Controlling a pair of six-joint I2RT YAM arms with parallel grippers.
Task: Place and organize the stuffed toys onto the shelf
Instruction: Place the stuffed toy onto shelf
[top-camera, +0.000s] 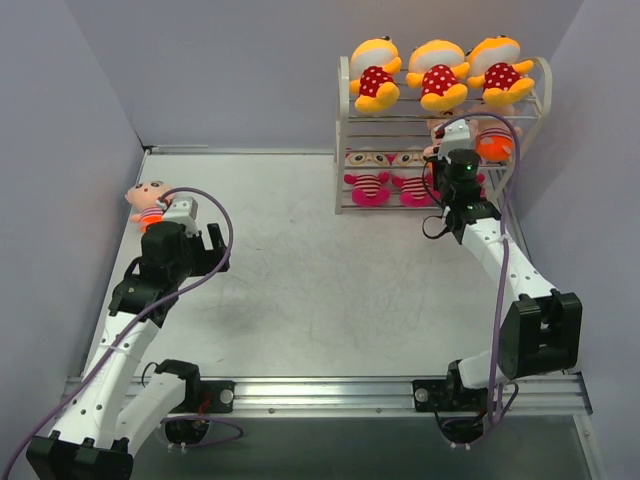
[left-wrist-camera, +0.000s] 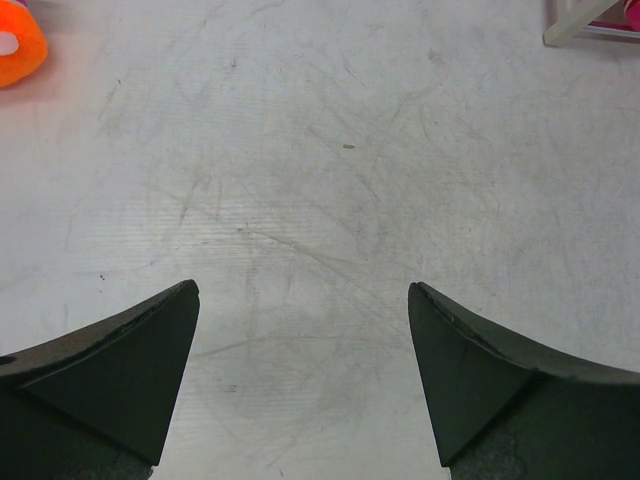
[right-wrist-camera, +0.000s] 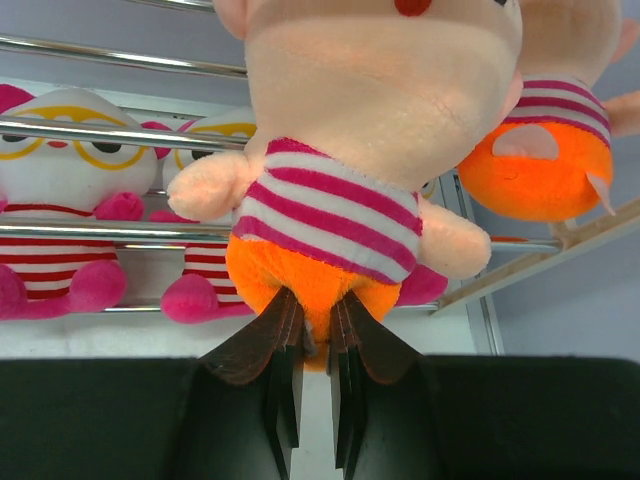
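The white shelf (top-camera: 345, 120) stands at the back right. Three yellow-orange stuffed toys (top-camera: 437, 75) sit on its top tier, and white-faced pink-striped ones (top-camera: 368, 180) on the bottom tier. One peach-faced toy (top-camera: 494, 140) sits at the right of the middle tier. My right gripper (right-wrist-camera: 318, 320) is shut on the orange bottom of another peach-faced toy (right-wrist-camera: 340, 200), held upright at the middle tier (right-wrist-camera: 100, 55), left of the seated one (right-wrist-camera: 540, 170). A third peach-faced toy (top-camera: 147, 203) lies on the table at far left. My left gripper (left-wrist-camera: 303, 290) hangs open and empty just right of it.
Grey walls close in the table (top-camera: 300, 280) on the left, back and right. In the left wrist view, the lying toy's orange bottom (left-wrist-camera: 18, 50) shows at the top left corner and a shelf foot (left-wrist-camera: 570, 30) at the top right.
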